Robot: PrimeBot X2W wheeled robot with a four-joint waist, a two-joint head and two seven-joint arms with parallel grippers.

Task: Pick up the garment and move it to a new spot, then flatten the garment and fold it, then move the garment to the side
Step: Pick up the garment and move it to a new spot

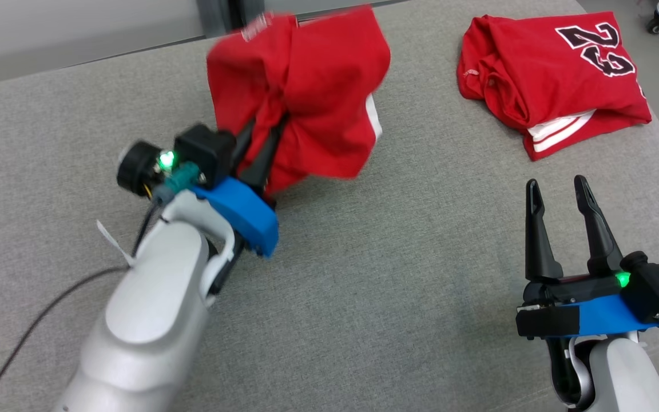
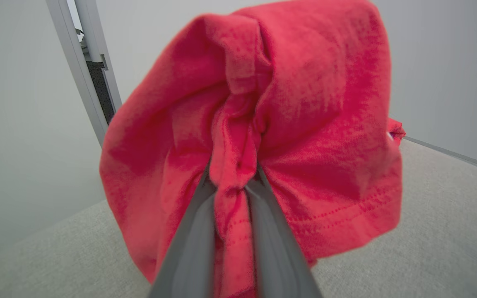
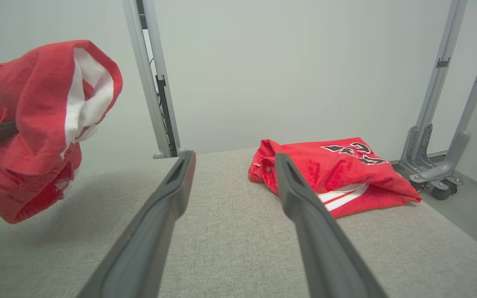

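Red garment (image 1: 306, 86) being held aloft over the grey table (image 1: 364, 274).
Its bunched cloth is being pinched by the left gripper (image 1: 265, 129), jaws clamped on it; the right gripper (image 1: 556, 183) is being held open, empty, near a folded jersey (image 1: 552, 74).

The red garment (image 1: 306, 86) hides the left hand's (image 2: 231, 182) fingertips. The garment's top edge is blurred in the head view and cropped in the left wrist view.

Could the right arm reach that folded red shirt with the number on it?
Probably yes. The right arm has its jaws open, and only bare grey table lies between them and the folded shirt; the lifted garment hangs far left.
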